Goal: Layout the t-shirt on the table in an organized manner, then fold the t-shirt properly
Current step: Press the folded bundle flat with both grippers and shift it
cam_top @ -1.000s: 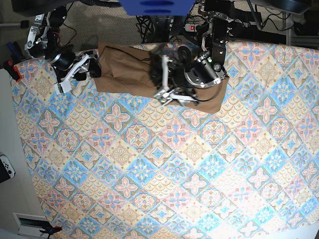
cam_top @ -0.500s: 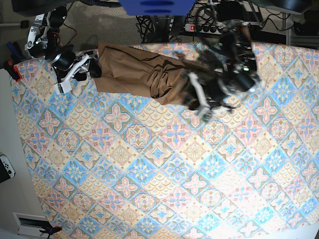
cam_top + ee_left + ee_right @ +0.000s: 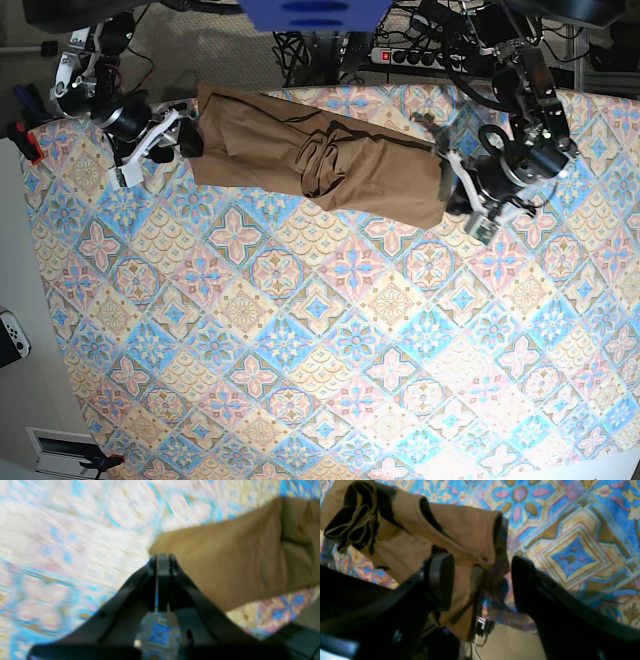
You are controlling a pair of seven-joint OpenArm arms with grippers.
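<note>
Looking at the t-shirt [image 3: 320,165] lying along the far edge of the table [image 3: 330,360], stretching as a long tan band from the far left toward the right. Noting heavy bunching and creasing around its middle, with one end overhanging the table edge in the right wrist view. Seeing no sleeves or neckline spreading out clearly.

Judging this as the laying-out stage, and only partly done: drawing the cloth out lengthways seems under way, but flattening it is not. Leaving plenty to do: smoothing the bunched middle, opening the body out to its full width, squaring it on the patterned cloth, then doing all of the folding, none of which is showing yet.

Finding the left gripper [image 3: 160,560] at the right end of the shirt, right at a corner of the cloth, with its fingers pressing together. Being unable to tell, through the blur in the left wrist view, whether any hem is caught between them or whether they are closing on nothing just beside the corner.

Finding the right gripper [image 3: 482,580] at the left end, fingers spreading wide apart, gripping nothing, with a rolled edge of the shirt sitting near the gap and behind one finger.

Expecting a firm hold at both ends to be needed before pulling the cloth taut.
</note>
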